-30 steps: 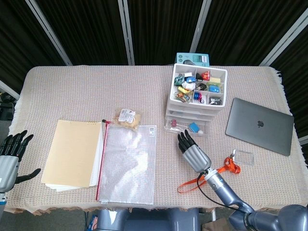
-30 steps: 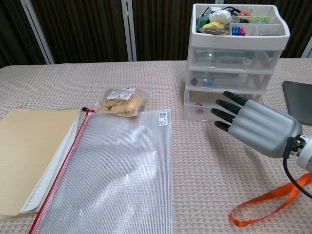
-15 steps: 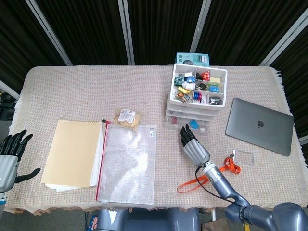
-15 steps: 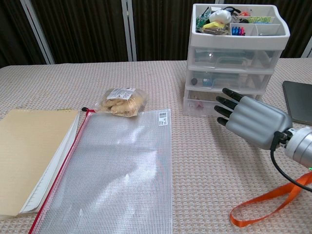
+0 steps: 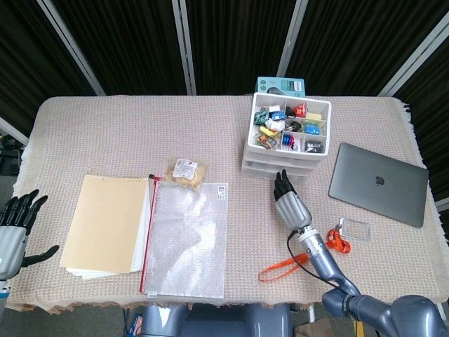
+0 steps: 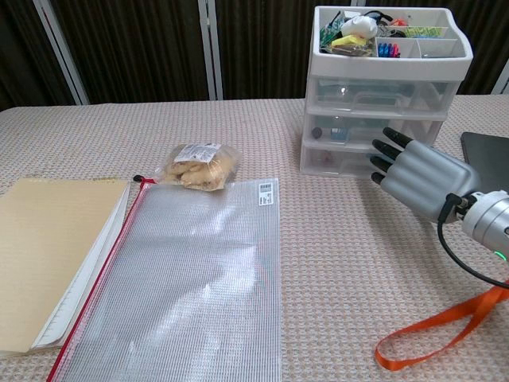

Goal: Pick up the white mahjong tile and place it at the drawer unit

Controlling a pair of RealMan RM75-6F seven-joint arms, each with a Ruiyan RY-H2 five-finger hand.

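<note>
The white drawer unit (image 5: pixel 261 164) (image 6: pixel 382 97) stands at the back right, its open top tray full of small items. All three translucent drawers sit flush with the frame. My right hand (image 5: pixel 289 200) (image 6: pixel 413 175) holds nothing; its straight fingers reach the front of the bottom drawer (image 6: pixel 334 159). I cannot make out a white mahjong tile in either view; the drawer contents show only as blurred shapes. My left hand (image 5: pixel 14 228) hovers off the table's left edge, fingers spread and empty.
A grey laptop (image 5: pixel 379 182) (image 6: pixel 485 171) lies right of the unit. An orange lanyard (image 5: pixel 287 265) (image 6: pixel 445 322) with a badge (image 5: pixel 356 229) lies near my right arm. A snack bag (image 5: pixel 186 173), a clear zip pouch (image 5: pixel 186 239) and a yellow notepad (image 5: pixel 105 225) lie to the left.
The bottom drawer stood pulled out a second ago; my right hand moved forward against it and it now sits shut in the unit. The left hand has not moved.
</note>
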